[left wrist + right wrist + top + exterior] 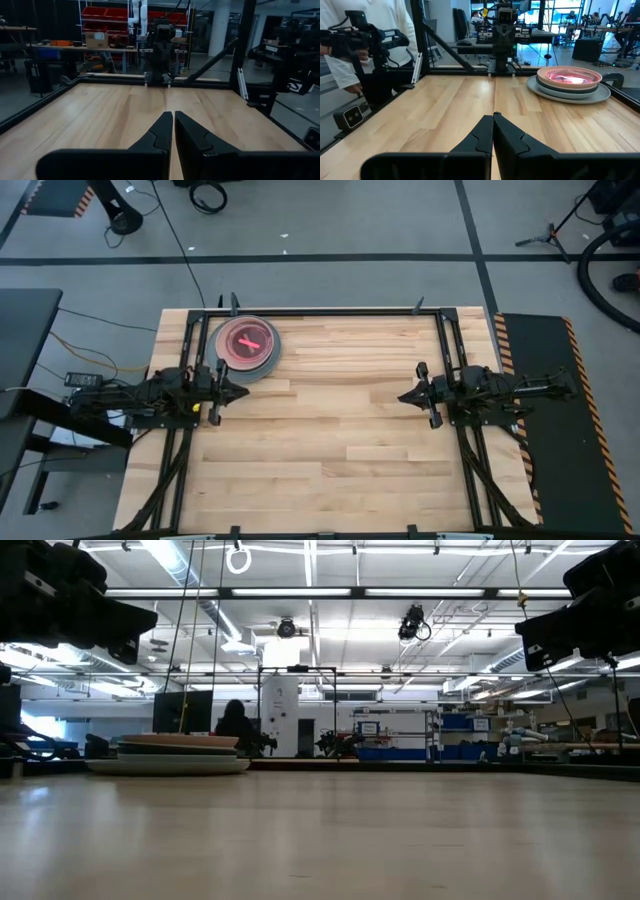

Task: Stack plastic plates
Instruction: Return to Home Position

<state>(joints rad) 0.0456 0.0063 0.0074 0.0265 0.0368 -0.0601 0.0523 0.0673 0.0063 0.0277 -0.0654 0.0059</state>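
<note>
Plastic plates (pixel 246 348) stand in a single stack on the left arm's side of the table (pixel 340 460), close to a corner of the black frame. You can read the nesting from the right wrist view: a wide grey plate (pixel 600 95) lies at the bottom and carries all the rest, darker plates sit inside it, a salmon pink plate (pixel 592 80) forms the upper rim, and a translucent red-pink plate (pixel 247 340) rests in its hollow at the very top. From the low view the pile looks level and settled on the wood. Your left gripper (pixel 240 392) hangs near the stack but clear of it, its fingers drawn together with only a hairline slit between them. Your right gripper (pixel 403 395) hovers well apart on the opposite side of the table, facing the left one, fingers pressed together and holding nothing. A person in a white sleeve (pixel 350 55) stands beyond the table's edge.
</note>
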